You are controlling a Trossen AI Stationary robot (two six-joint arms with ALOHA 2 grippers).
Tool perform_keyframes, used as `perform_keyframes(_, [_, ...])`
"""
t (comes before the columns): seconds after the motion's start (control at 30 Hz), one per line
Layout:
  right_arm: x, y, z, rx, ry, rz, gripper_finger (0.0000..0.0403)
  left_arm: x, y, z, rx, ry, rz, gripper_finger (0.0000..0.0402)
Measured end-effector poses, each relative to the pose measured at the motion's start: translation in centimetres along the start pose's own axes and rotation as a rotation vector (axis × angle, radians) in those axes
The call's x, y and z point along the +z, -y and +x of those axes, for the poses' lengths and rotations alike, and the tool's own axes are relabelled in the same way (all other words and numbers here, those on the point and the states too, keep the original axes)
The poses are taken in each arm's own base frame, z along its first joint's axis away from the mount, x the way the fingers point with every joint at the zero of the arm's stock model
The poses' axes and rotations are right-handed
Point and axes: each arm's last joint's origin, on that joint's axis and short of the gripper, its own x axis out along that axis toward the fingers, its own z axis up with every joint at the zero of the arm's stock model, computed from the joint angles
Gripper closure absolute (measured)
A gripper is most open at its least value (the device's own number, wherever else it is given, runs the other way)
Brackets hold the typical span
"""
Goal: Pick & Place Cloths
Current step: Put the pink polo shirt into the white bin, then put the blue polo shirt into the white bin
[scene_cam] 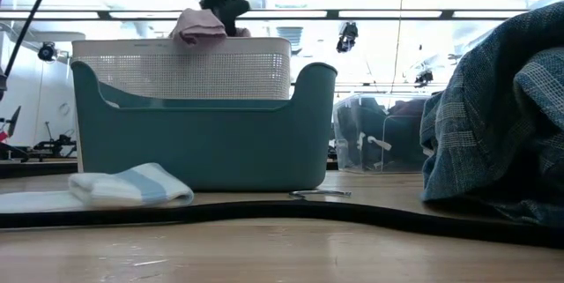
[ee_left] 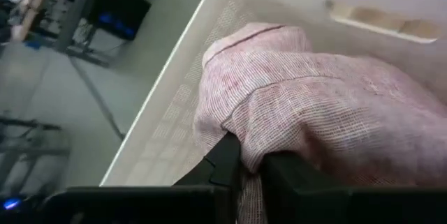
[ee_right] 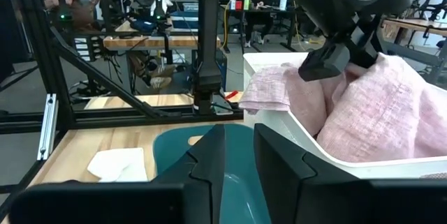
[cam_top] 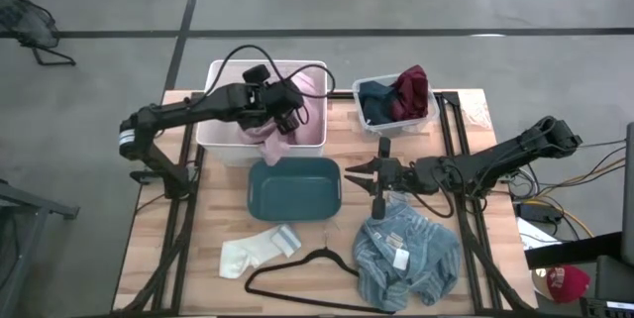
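The pale pink cloth (cam_top: 309,100) lies in the white bin (cam_top: 220,125); one end of it is bunched at the bin's near wall under my left gripper (cam_top: 281,126), which is shut on it. My right gripper (cam_top: 355,172) hovers by the teal bin's right end, fingers slightly apart, touching nothing. The light blue striped garment (cam_top: 416,259) with its white tag (cam_top: 399,256) lies crumpled on the table below the right gripper. White socks (cam_top: 260,251) lie flat near the front. Navy (cam_top: 376,102) and maroon (cam_top: 411,90) cloths sit in the clear bin. My left gripper pinches a bunched fold of the pink cloth (ee_left: 246,147) between its two fingers (ee_left: 225,155), coming from above at a slant. The held part (scene_cam: 199,26) stands above the white bin's rim. The remainder of the cloth lies slack in the bin.
The teal bin (cam_top: 294,187) stands mid-table, just in front of the white bin. The clear bin (cam_top: 428,118) is at the far right. A black wire hanger (cam_top: 307,270) lies along the near edge between the socks and the striped garment. Bare wood shows at the near left.
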Motion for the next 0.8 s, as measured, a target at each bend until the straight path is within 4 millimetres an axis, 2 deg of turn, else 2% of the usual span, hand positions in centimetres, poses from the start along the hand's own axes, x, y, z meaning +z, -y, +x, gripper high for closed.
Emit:
perform_keyframes(0.2, [-0.1,0.0,0.0,0.0,-0.006,-0.002,0.0318,-1.0,-0.4,0.1,0.045,-0.083,0.024,0.0332])
perform_keyframes(0.47, [-0.1,0.0,0.0,0.0,-0.005,-0.001,0.031,-1.7,-1.3,0.4,0.011,-0.139,-0.07,0.028])
perform_keyframes(0.57, [-0.1,0.0,0.0,-0.001,-0.006,-0.003,0.0314,-1.4,-1.4,-0.2,-0.09,-0.101,-0.112,0.026])
perform_keyframes(0.8, [-0.1,0.0,0.0,-0.001,-0.011,-0.01,0.0341,-1.3,-0.9,-1.8,-0.469,0.009,-0.124,0.0222])
